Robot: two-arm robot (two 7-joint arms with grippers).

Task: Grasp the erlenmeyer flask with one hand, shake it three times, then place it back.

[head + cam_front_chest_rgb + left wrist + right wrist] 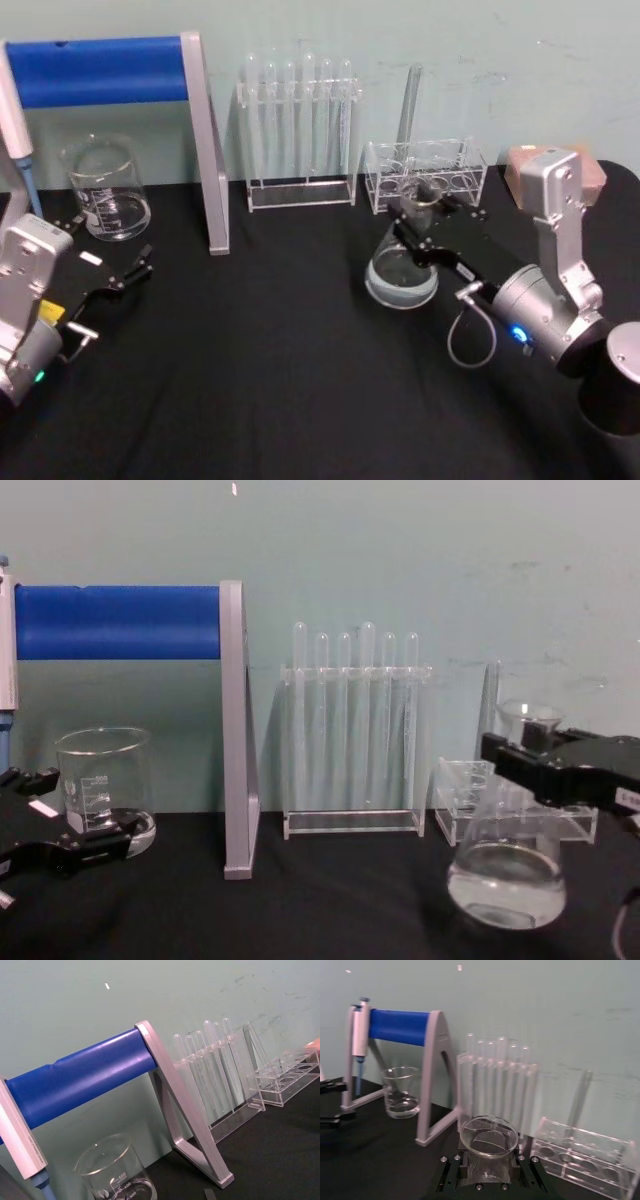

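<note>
The erlenmeyer flask (402, 275) is at centre right of the black table, a little clear liquid in its wide base (507, 880). My right gripper (432, 205) is shut on its neck just under the flared rim (488, 1135), with a black finger (451, 1172) on each side. The flask leans slightly. I cannot tell whether its base touches the cloth. At the table's left edge my left gripper (112, 270) rests open with nothing between its fingers (85, 848), close in front of the beaker.
A glass beaker (105, 188) stands at back left under a blue-barred pipette stand (100, 70). A tall test tube rack (300, 130) and a low clear rack (425, 170) stand right behind the flask. A brown box (525, 165) sits at back right.
</note>
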